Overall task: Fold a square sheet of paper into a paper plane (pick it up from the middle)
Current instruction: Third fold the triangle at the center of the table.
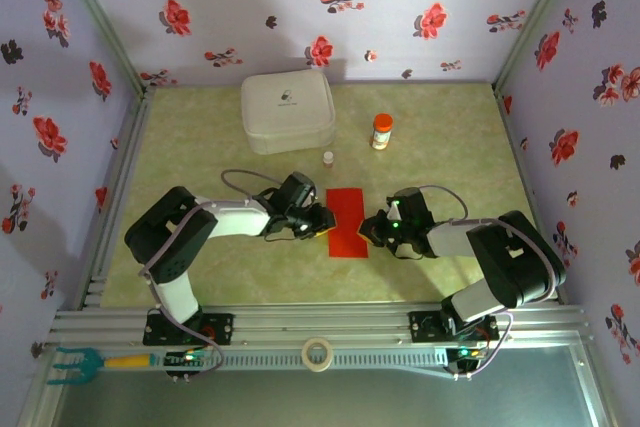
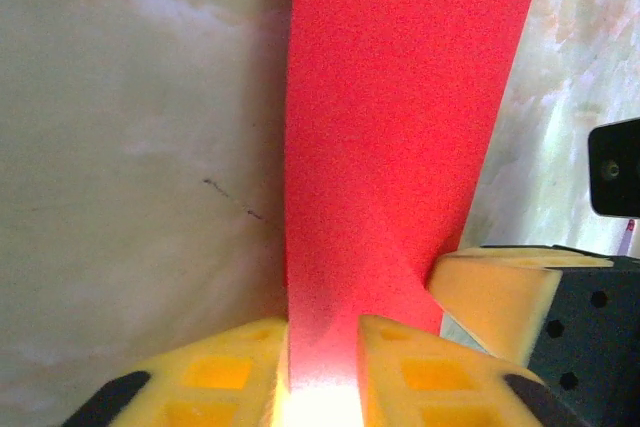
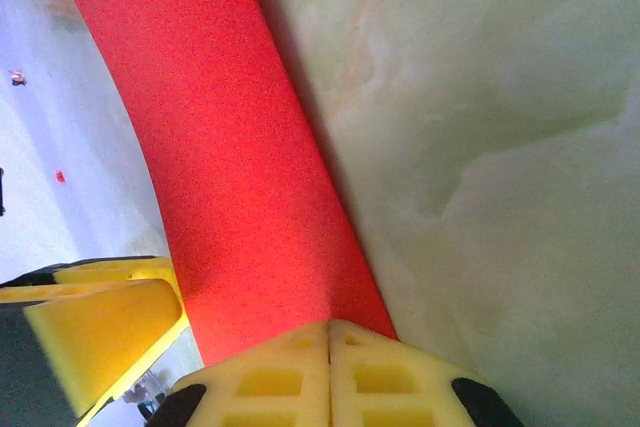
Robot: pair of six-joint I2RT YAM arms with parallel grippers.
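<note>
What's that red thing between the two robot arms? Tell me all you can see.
The red paper is a thin, plain, matte sheet, apparently folded into a narrow rectangle, lying mid-way across the pale green table. The left hand has one long edge between its yellow fingers; the right hand, shut, is at the opposite edge.

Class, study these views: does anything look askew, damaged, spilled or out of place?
Nothing spilled or damaged. The orange-capped bottle and small vial stand upright near the white case. The red sheet of paper, folded narrow, lies between the left gripper and right gripper; a diagonal crease shows near the left one.
</note>
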